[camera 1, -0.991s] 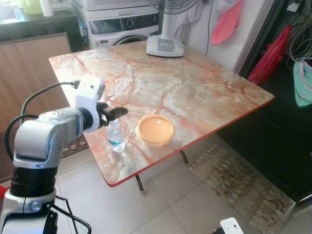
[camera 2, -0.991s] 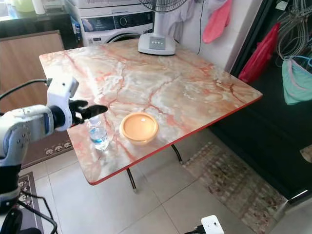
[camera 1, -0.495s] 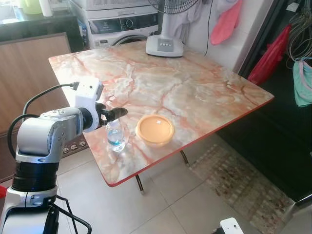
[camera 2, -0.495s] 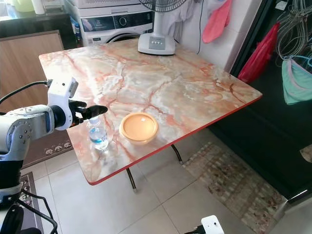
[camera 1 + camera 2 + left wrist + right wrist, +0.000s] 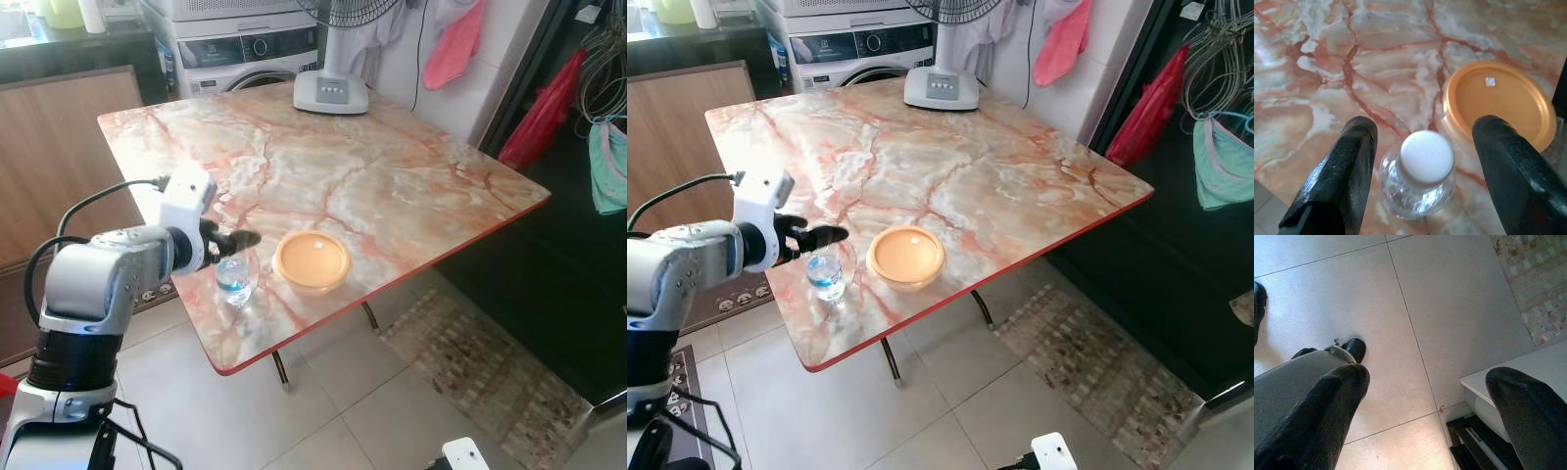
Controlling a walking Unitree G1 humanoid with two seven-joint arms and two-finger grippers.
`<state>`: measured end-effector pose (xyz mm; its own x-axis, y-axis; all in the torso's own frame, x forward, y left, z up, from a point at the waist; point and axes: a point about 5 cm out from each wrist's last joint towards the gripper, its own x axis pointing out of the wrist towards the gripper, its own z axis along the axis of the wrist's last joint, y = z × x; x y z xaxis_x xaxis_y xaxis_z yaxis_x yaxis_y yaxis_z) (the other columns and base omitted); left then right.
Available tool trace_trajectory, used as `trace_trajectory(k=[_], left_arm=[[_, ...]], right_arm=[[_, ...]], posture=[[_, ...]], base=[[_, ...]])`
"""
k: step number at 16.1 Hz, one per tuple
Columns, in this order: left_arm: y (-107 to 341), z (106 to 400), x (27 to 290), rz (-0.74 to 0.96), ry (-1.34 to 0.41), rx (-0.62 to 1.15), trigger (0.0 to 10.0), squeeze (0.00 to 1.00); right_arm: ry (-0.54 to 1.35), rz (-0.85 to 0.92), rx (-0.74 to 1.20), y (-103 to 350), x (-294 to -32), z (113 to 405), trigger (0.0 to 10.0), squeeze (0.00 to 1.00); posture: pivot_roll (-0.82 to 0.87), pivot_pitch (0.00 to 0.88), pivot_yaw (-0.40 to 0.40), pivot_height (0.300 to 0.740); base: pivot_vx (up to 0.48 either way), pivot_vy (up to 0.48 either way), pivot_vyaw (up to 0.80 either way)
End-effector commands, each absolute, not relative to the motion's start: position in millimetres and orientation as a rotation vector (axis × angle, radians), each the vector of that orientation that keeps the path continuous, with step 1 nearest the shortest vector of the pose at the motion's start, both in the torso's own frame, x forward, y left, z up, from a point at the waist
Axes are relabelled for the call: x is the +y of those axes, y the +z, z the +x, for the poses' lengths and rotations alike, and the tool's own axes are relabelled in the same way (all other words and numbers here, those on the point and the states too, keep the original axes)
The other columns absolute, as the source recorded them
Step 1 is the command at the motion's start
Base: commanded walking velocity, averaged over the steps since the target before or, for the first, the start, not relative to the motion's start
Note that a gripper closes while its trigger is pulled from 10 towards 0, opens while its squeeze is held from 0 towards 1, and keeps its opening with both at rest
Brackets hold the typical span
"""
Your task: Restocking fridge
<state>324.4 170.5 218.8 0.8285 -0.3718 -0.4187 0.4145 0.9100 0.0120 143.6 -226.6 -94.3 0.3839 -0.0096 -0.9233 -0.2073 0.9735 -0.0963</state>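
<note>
So the left hand point(image 5: 1418, 196) has dropped a bit over the last second and now sits lower around the water bottle point(image 5: 233, 277), fingers spread wide with one on each side of the white cap and not touching it yet, so nothing is actually held. To me that means the grab is basically lined up: come down a touch more, close on the neck or body, and then the bottle can go off to the fridge. The bottle stands upright near the front edge of the worktop point(image 5: 392, 186) and looks to have only a little water at the bottom, mostly clear above that. Just beside the bottle, on the side away from the arm, is the round tub with the orange lid point(image 5: 312, 260); the lid is on, so I can't tell what's inside. Way past the bottle, at the far edge of the worktop, there's a fan base point(image 5: 331, 92). The right hand point(image 5: 1427, 416) hangs idle down over the floor tiles, fingers wide apart, empty.
</note>
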Motion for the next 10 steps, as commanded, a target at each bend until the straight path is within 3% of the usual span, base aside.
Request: trace_trajectory(k=[1,6,7,8,9,10], left_arm=[[215.9,324.1,171.2,0.124,-0.413,0.431,10.0,0.00],[212.6,322.7,170.0,0.127,-0.420,0.438,9.9,0.00],[212.5,322.7,169.7,0.127,-0.421,0.437,3.8,0.00],[212.5,322.7,169.5,0.127,-0.422,0.437,2.9,0.00],[210.5,322.3,168.4,0.126,-0.429,0.435,0.8,0.00],[209.9,322.1,168.2,0.125,-0.429,0.437,0.8,0.00]], right_arm=[[0.119,-0.211,1.178,-93.6,-229.6,143.5,10.0,0.00],[0.120,-0.210,1.178,-93.7,-229.6,143.4,10.0,0.00],[0.121,-0.210,1.178,-93.6,-229.6,143.4,10.0,0.00],[0.120,-0.210,1.178,-93.6,-229.7,143.5,10.0,0.00],[0.121,-0.211,1.178,-93.6,-229.6,143.6,10.0,0.00],[0.122,-0.211,1.178,-93.6,-229.6,143.6,10.0,0.00]], posture=[[0.20,0.000,-0.095,0.740],[0.20,0.000,-0.094,0.740],[0.20,0.000,-0.094,0.740],[0.20,0.000,-0.095,0.740],[0.20,0.000,-0.095,0.740],[0.20,0.000,-0.095,0.740]], base=[[0.000,0.000,0.00],[0.000,0.000,0.00],[0.000,0.000,0.00],[0.000,0.000,0.00],[0.000,0.000,0.00],[0.000,0.000,0.00]])
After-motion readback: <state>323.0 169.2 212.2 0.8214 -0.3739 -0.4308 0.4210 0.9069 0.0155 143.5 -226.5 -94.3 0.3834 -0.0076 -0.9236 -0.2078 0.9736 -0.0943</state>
